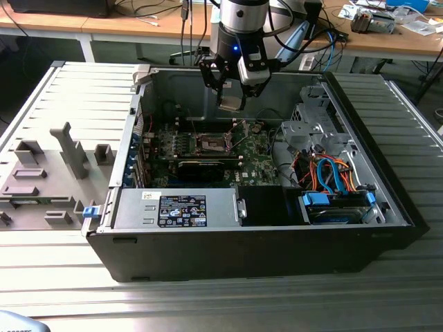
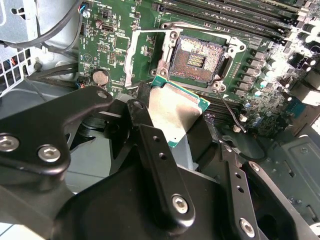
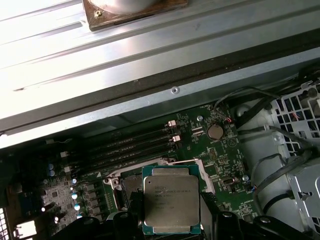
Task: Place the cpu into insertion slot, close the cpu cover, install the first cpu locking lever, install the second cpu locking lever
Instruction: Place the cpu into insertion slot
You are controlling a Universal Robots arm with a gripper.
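End effector (image 1: 232, 98) hangs in the upper centre of the exterior view, inside the open computer case (image 1: 208, 245) and above the green motherboard (image 1: 257, 158). Its black fingers (image 2: 150, 145) are clamped on two opposite edges of the cpu (image 1: 230, 104), which is held clear of the board and touches nothing else. In both wrist views the cpu (image 2: 177, 112) (image 3: 171, 200) sits between the fingers, with its green edge visible around the silver-grey face. The insertion slot (image 2: 197, 59) lies uncovered on the motherboard, its dark contact field exposed inside the metal rim; in the exterior view the slot (image 1: 212, 144) is below the held cpu, near the middle of the frame. The cpu cover (image 2: 132, 60) is raised off the slot and stands at one side of it. The case rests on a slatted metal worktop (image 1: 208, 304), and a grey fixture plate (image 1: 41, 173) lies at the exterior view's left.
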